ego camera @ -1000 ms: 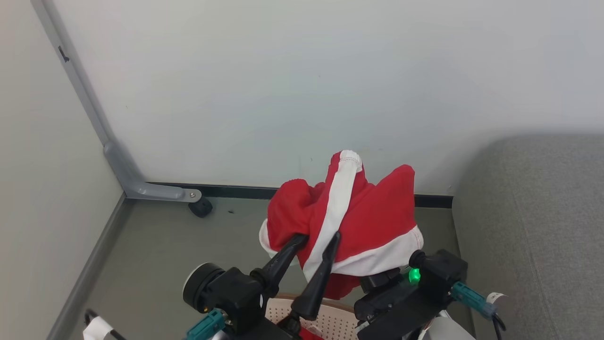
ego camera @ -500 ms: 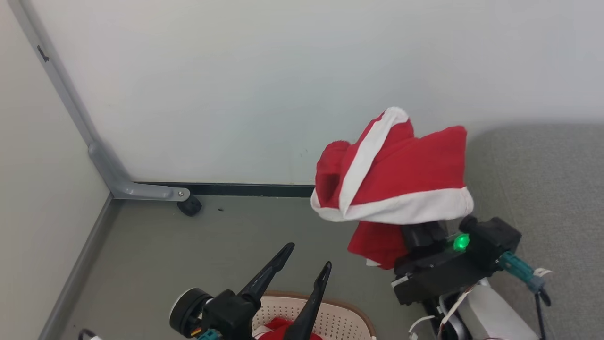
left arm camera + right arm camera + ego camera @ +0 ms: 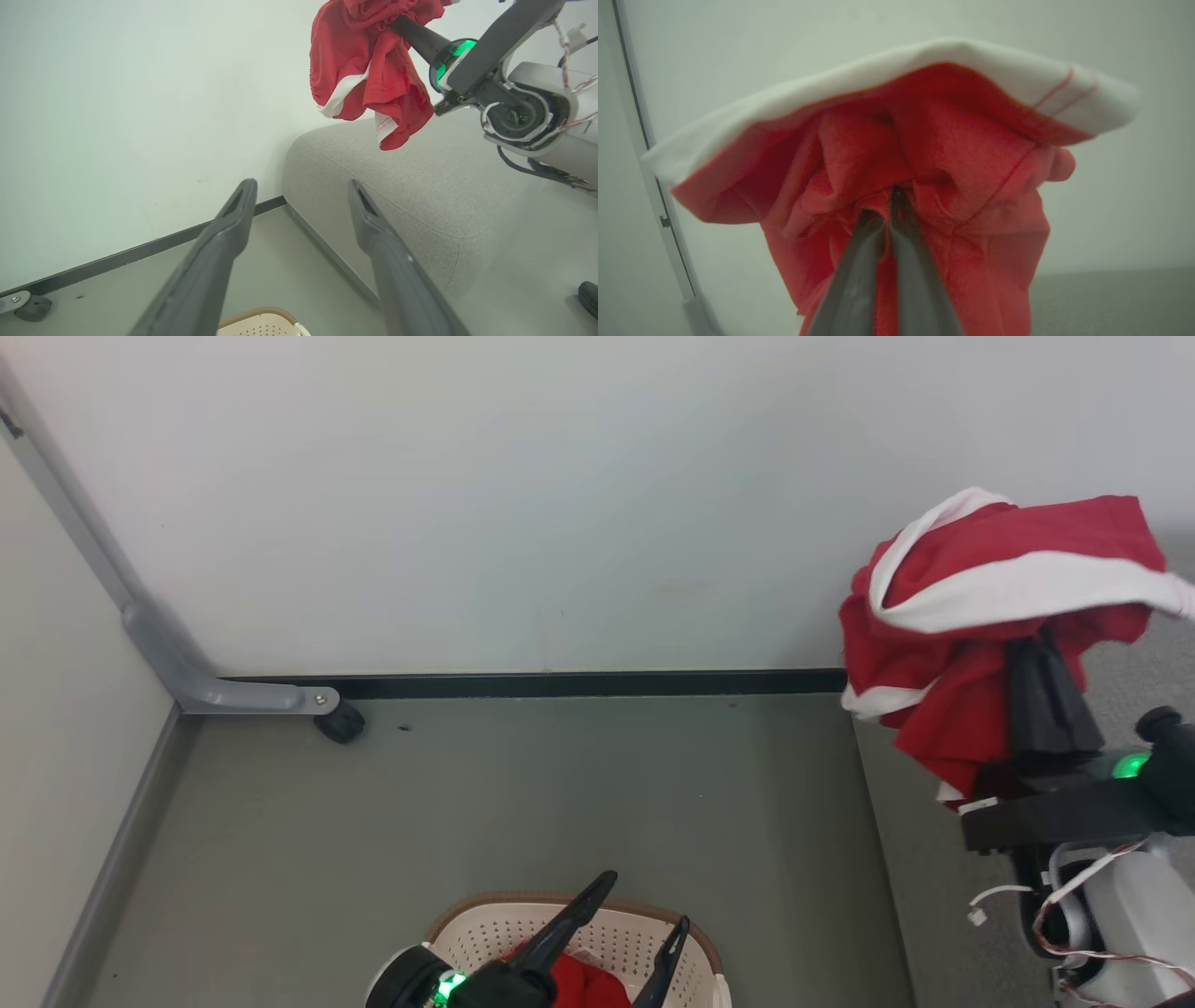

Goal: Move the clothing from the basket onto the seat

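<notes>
High at the right, my right gripper (image 3: 1038, 649) is shut on a red garment (image 3: 990, 607) with broad white bands, and the fingertips are buried in the cloth. The garment (image 3: 364, 70) hangs over the far end of the grey seat (image 3: 402, 196), clear of it. In the right wrist view the fingers pinch a bunch of the garment (image 3: 952, 154) at the gripper (image 3: 891, 198). My left gripper (image 3: 648, 900) is open and holds nothing, just above the cream basket (image 3: 485, 924). More red clothing (image 3: 574, 982) lies inside the basket.
A white wall with a black baseboard (image 3: 579, 683) runs behind the grey floor. A grey metal frame leg with a black caster (image 3: 338, 721) stands at the far left. The seat's edge (image 3: 887, 859) runs down the right side, next to the basket.
My right arm has swung right and upward with the garment, from above the basket to over the seat. The left gripper sits lower and stays open. The camera has also shifted.
</notes>
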{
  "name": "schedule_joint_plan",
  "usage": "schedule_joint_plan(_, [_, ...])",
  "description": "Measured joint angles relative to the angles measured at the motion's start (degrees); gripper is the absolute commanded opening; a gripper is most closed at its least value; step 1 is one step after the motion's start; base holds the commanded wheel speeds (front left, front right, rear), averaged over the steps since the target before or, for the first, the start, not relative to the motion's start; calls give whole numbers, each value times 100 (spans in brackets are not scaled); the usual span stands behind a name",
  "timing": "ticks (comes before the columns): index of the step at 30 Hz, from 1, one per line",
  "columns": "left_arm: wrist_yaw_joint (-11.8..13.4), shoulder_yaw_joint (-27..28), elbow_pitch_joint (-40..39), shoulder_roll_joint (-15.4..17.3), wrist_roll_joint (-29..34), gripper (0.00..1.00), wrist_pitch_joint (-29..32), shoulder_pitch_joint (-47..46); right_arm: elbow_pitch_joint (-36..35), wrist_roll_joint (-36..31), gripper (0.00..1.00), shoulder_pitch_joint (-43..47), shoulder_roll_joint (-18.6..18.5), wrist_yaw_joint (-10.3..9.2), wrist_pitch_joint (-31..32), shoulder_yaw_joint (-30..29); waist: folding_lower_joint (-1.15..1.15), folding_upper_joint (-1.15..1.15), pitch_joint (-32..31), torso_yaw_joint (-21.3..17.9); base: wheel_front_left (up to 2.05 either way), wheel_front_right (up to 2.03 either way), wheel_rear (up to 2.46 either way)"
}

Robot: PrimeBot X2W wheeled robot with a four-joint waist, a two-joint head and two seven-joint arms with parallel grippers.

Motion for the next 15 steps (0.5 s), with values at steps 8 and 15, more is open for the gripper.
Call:
schedule_joint_plan(8, [-16,-236,-52,30,201,100,73,60,-81,0,0,32,-438,-212,-3,-791,0,0,262,-189,0,0,0])
schedule_joint_plan(15, [-76,-363,-108,42,278,100,129,32,-56,0,0,44,-827,-311,-25,-1448,0,0,550,-337,0,0,0])
